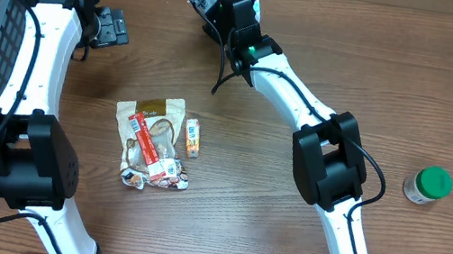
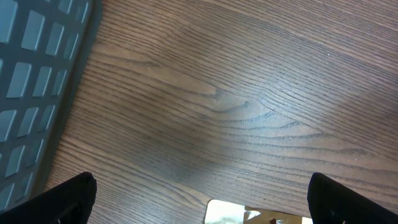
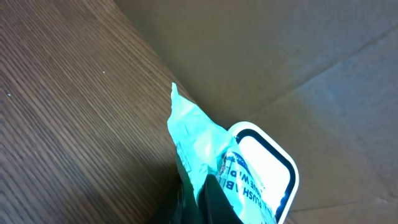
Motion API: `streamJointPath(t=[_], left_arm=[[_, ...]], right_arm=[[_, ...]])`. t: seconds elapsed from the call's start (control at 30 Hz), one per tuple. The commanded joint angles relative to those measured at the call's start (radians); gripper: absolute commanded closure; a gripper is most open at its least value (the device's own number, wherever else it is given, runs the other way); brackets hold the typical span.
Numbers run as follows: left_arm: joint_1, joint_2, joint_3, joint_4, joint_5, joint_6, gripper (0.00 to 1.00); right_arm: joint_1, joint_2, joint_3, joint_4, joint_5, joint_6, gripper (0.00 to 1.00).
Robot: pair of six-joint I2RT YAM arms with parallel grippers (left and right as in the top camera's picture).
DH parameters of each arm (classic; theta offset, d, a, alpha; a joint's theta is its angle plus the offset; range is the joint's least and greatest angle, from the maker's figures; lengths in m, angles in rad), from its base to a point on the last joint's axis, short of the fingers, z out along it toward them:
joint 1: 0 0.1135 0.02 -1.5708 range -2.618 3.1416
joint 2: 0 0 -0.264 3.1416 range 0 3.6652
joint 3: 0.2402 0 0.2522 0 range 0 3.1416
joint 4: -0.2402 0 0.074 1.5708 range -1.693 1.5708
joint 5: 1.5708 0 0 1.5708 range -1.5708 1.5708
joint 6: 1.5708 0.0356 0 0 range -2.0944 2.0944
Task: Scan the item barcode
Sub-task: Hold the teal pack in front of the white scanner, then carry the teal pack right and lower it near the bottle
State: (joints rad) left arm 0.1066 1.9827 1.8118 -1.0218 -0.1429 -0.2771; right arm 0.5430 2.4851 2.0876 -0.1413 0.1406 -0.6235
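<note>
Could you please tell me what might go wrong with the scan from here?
1. The right tool pinches the teal packet by one end, and the packet looks creased, so its barcode may not face the white scanner flat.
2. The packet and scanner sit very close together beside the cardboard wall; pushing further forward could knock the scanner.
</note>
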Motion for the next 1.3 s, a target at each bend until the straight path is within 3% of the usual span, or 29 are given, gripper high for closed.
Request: streamJointPath(t=[0.0,0.27,0.47,0.8,1.07,1.27], left_arm=[[0.004,-0.013,0.008,0.001,0.006,0.011,0.00],[0.004,-0.013,0.008,0.001,0.005,0.011,0.00],[0.004,-0.013,0.008,0.001,0.005,0.012,0.00],[0.004,-0.013,0.008,0.001,0.005,0.011,0.00],[0.004,-0.013,0.008,0.001,0.005,0.011,0.00],[0.004,-0.013,0.008,0.001,0.005,0.011,0.00]], right_arm=[[-0.006,0.008,0.006,0.005,-0.034,0.034,0.96],[-0.014,-0.030,0.006,0.037,-0.022,0.152,0.96],[-0.051,-0.161,0.006,0.018,-0.021,0.262,0.96],[-0.162,-0.396,0.006,-0.587,-0.045,0.537,0.96],[-0.259,-0.392,-0.024,-1.263,-0.203,0.552,0.96],[-0.346,-0.392,-0.159,-1.387,-0.146,0.549,0.96]])
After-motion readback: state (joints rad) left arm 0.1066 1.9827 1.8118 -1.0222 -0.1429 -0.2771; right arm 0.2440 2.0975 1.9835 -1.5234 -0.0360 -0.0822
